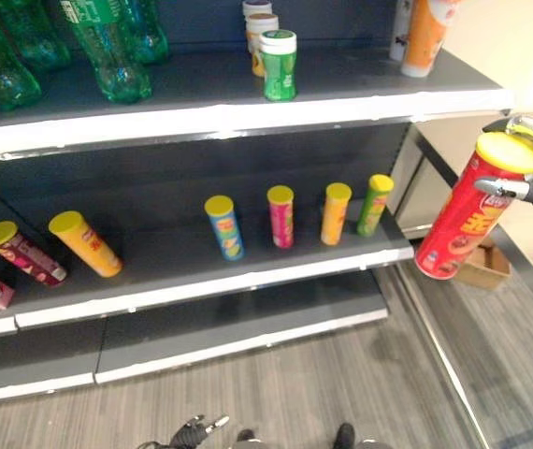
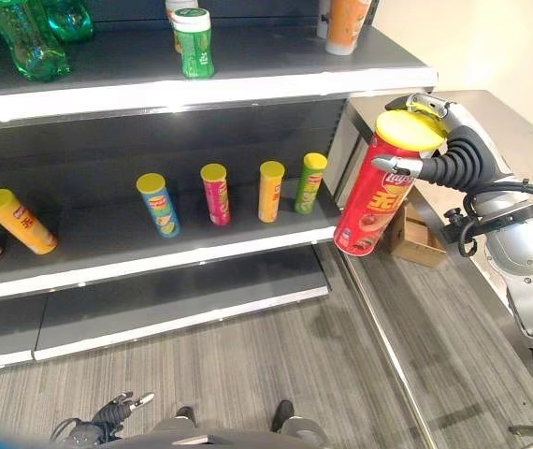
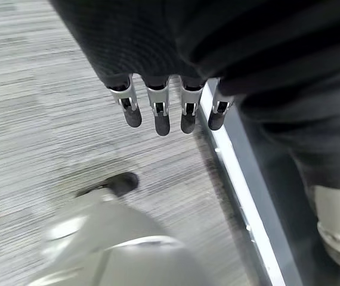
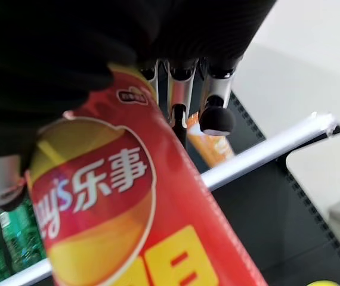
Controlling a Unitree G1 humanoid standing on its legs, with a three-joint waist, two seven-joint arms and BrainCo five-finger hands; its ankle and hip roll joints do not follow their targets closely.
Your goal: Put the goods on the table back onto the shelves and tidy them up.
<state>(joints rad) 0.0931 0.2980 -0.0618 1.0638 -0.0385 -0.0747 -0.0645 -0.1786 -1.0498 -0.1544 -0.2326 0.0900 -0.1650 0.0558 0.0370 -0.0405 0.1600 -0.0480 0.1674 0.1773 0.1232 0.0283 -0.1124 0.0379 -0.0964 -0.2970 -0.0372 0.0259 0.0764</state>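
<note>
Red and tall, the chip can (image 2: 371, 196) with its yellow lid hangs tilted in the air just off the right end of the shelves, the right robot hand (image 2: 432, 161) clamped round its upper part near the lid. The step in hand looks to be carrying it to the middle shelf (image 1: 248, 267), where four small cans stand in a row, a green can (image 1: 374, 204) at the right end. To place it well, I would bring the can upright first, then enter the shelf low enough to pass under the upper shelf's edge (image 1: 248, 117), aim for the bare patch left of the blue one, and release only once the base sits flat. The left robot hand (image 3: 158, 110) hangs over the floor, fingers straight and apart. The red can bears white lettering and large yellow characters; I leave the brand unread.
</note>
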